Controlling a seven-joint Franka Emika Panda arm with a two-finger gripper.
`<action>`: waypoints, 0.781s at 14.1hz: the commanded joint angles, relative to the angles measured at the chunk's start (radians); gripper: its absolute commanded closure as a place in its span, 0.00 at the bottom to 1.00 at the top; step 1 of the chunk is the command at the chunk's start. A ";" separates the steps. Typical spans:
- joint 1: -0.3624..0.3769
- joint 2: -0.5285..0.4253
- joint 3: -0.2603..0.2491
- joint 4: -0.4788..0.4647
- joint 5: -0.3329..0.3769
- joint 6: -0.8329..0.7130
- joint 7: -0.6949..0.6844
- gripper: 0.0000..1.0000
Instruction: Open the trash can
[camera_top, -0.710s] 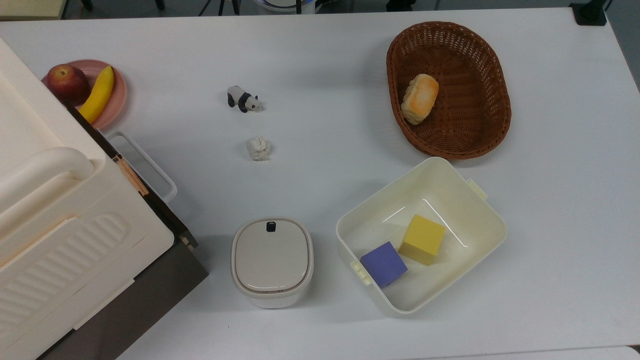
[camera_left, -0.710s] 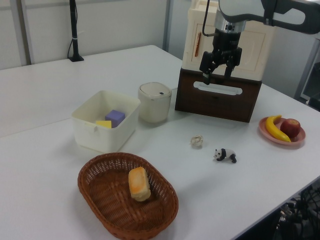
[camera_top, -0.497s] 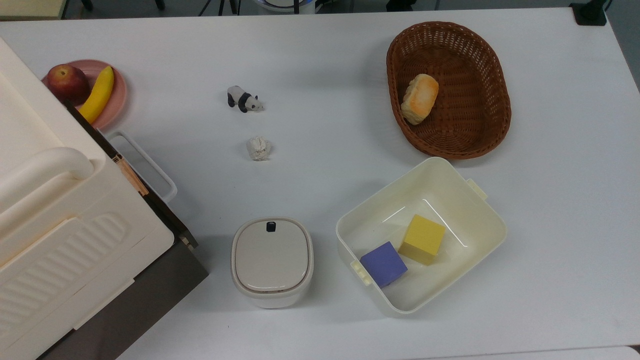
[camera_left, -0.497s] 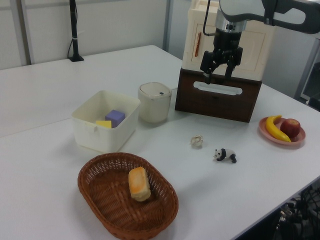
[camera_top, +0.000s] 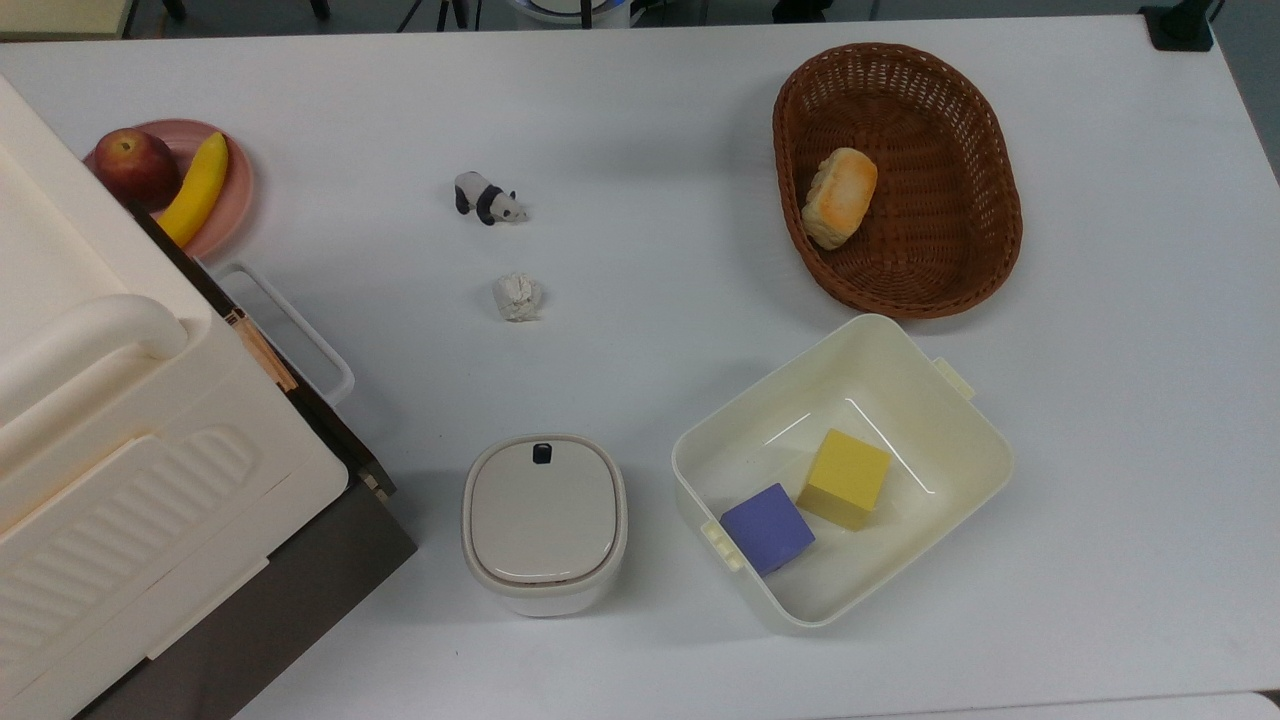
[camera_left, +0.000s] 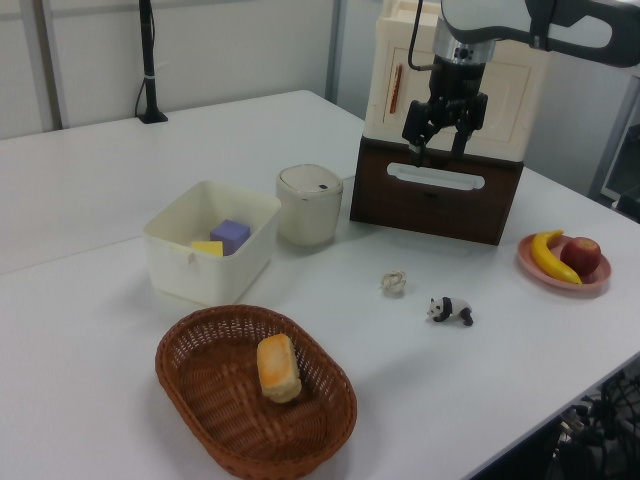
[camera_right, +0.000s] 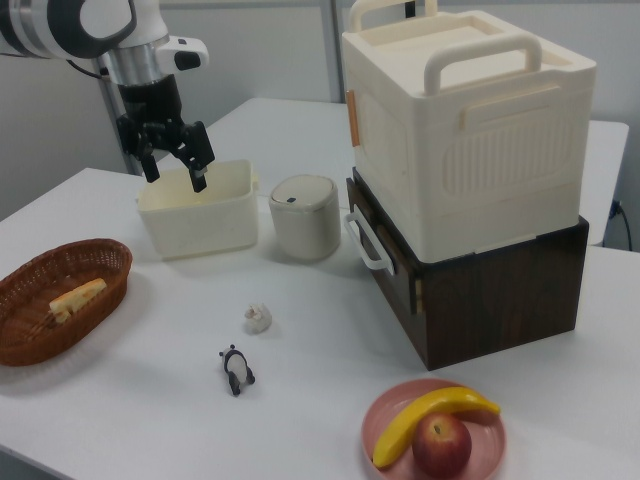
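Top view: the trash can stands on the white table, lid closed, its dark button at the far edge. It sits between a cream tub holding two cubes and a large cream ribbed box.

Left view: the gripper hangs high in the air with its fingers spread apart, holding nothing, well apart from the trash can.

Right view: the empty, parted gripper hovers above the table, left of the trash can.
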 joint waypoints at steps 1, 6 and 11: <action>-0.005 -0.005 0.005 -0.005 0.028 0.020 0.005 0.00; -0.008 0.004 0.023 -0.008 0.026 0.027 -0.001 0.09; -0.021 0.001 0.051 -0.014 0.017 0.032 0.016 0.90</action>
